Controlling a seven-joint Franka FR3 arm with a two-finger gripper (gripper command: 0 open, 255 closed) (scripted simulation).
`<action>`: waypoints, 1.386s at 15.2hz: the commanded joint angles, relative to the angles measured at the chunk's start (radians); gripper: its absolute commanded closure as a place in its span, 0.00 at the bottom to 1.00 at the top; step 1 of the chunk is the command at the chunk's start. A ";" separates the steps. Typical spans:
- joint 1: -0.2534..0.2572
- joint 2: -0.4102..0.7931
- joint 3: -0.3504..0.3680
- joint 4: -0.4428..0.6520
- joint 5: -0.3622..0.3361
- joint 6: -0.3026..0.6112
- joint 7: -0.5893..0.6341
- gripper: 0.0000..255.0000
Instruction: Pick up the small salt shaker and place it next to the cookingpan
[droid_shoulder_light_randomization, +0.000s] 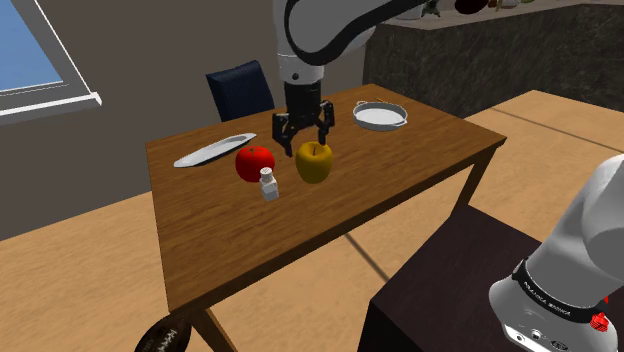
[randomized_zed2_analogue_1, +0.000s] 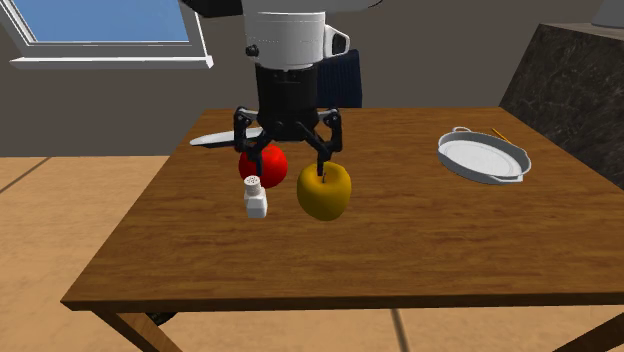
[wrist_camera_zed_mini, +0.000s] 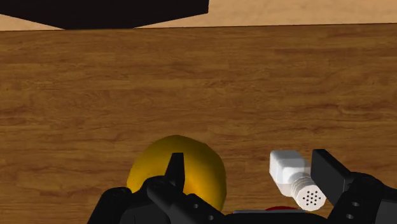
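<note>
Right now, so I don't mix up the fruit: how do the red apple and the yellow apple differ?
Colour: the red apple is bright red, the yellow apple golden. Place: the yellow apple lies nearer the pan, the red apple farther from it. In the second exterior view the shaker stands just in front of the red apple, beside the yellow apple. Both rest on the table below the open hand.

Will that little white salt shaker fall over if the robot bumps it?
Probably, yes. The salt shaker stands upright, tall for its small base, so a sideways nudge would likely tip it. Its body looks boxy, so it shouldn't roll far. Being small, it is likely light.
</note>
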 joint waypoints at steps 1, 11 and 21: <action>0.015 0.084 0.010 0.075 -0.033 0.011 0.040 0.00; 0.097 0.389 0.005 0.380 -0.149 0.016 0.152 0.00; 0.098 0.412 0.001 0.338 -0.157 0.080 0.157 0.00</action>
